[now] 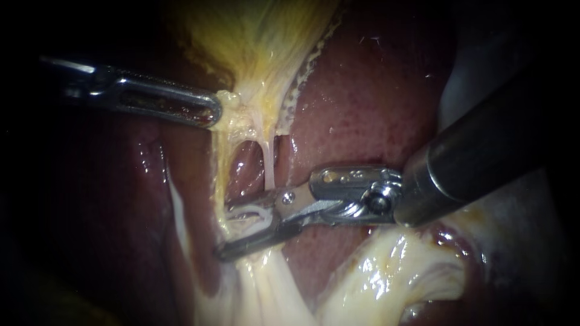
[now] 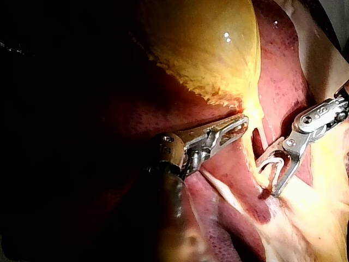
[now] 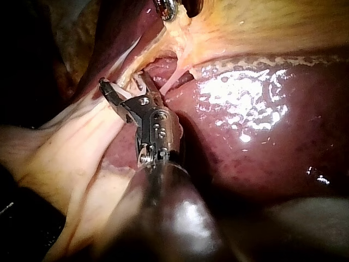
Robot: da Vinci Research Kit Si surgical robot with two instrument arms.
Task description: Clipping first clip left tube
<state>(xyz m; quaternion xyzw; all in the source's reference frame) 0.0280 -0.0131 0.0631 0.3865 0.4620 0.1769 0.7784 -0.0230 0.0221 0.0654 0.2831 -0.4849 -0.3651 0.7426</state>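
Clip (image 1: 251,216) seated in the claw of the right instrument (image 1: 225,233), claw wide, straddling the left tube (image 1: 219,172).
Left tube passes between the two halves of that claw near its tips, with a gap still showing, so not pinched. A thinner pale tube (image 1: 269,163) ends just beside the claw's hinge. Left instrument (image 1: 212,112) has its claw clamped narrow on the gallbladder (image 1: 254,48) neck, further up the tube from the open claw. Liver (image 1: 362,108) lies behind both.

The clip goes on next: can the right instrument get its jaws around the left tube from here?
Likely yes. The right instrument has its jaws open at the left tube, with the clip between them; the left instrument grips the gallbladder, stretching the tube clear of the liver.
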